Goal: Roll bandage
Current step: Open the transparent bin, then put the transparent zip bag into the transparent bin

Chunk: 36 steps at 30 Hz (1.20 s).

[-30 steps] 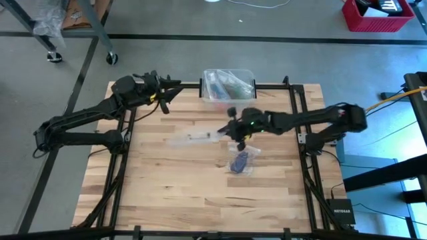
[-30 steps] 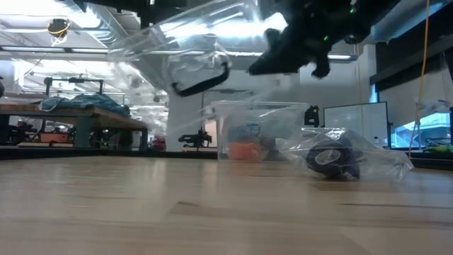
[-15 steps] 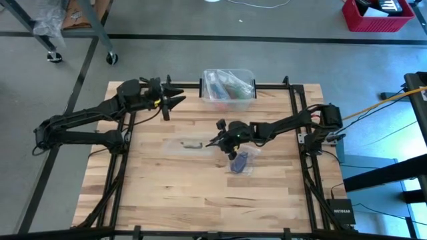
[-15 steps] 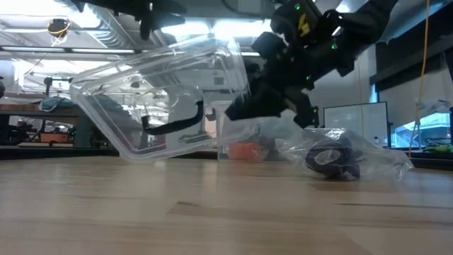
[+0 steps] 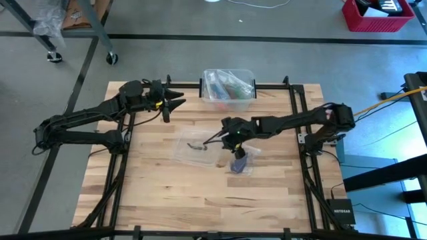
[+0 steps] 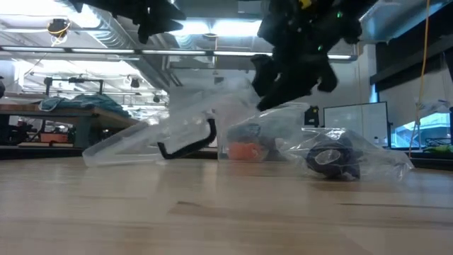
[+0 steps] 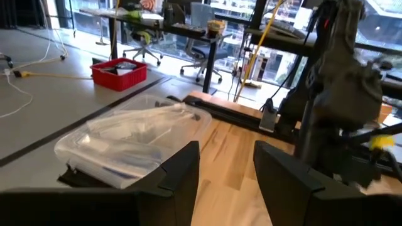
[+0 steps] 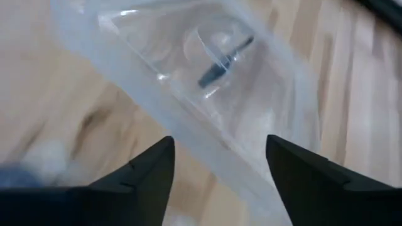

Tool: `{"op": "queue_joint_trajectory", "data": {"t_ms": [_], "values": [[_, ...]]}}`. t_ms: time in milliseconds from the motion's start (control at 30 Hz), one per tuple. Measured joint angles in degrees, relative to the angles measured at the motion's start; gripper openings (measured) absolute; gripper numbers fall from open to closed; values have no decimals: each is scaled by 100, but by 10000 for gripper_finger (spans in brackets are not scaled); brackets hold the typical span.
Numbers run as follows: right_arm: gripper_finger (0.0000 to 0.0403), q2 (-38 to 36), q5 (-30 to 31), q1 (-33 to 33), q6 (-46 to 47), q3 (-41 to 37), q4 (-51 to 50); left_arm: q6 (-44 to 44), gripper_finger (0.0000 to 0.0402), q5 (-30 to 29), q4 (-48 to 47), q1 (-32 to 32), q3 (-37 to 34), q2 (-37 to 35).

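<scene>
The bandage (image 5: pixel 239 160) is a dark navy roll inside a crinkled clear wrapper (image 6: pixel 368 159), lying on the wooden table right of centre; in the low view the bandage (image 6: pixel 331 157) shows through the plastic. Left of it lies a clear plastic lid (image 5: pixel 190 143) with a black handle (image 6: pixel 187 145). The lid's left edge is on the table and its right edge is raised. My right gripper (image 5: pixel 217 137) stands open at that raised edge, its fingers on either side of the lid's rim (image 8: pixel 207 138). My left gripper (image 5: pixel 175 101) hangs open in the air over the far left of the table. My right gripper is open and slants down from the table's right, with the lid's raised edge (image 6: pixel 241 95) right below its fingers. I cannot tell whether a finger still touches the lid.
A clear plastic box (image 5: pixel 229 85) with mixed items stands at the table's far edge, in front of my left gripper (image 7: pixel 226 176). Bare wood stretches across the near half of the table (image 5: pixel 173 193).
My right gripper has come down toward the table with the clear lid and has opened. The lid, held tilted in the air before, has dropped so that its left edge lies on the table. The wrapped bandage has stayed in place.
</scene>
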Motion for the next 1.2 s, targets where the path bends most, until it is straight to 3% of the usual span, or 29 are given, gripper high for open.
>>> {"op": "queue_joint_trajectory", "data": {"t_ms": [267,400,533,667,833,1000,1200], "values": [[265,-782,-13,-210,666,466,-2724,-2,143,2,-46,-2,0,0],[266,-1304,-493,-491,1242,226,-3664,-24,143,0,-36,-2,0,0],[266,-1874,-1445,-1068,1870,-670,-2913,-48,143,2,-122,-7,0,0],[266,-2131,-1692,-1529,2553,-1637,-1830,-39,143,2,-261,-4,0,8],[266,-2011,-2060,-1624,3055,-2442,-601,-25,143,2,-328,-4,0,36],[251,-1755,-2477,-1624,3424,-2764,231,-37,143,1,-366,-7,0,85],[192,-1356,-2524,-1624,3726,-2859,931,-39,143,2,-374,-7,2,133]]}}
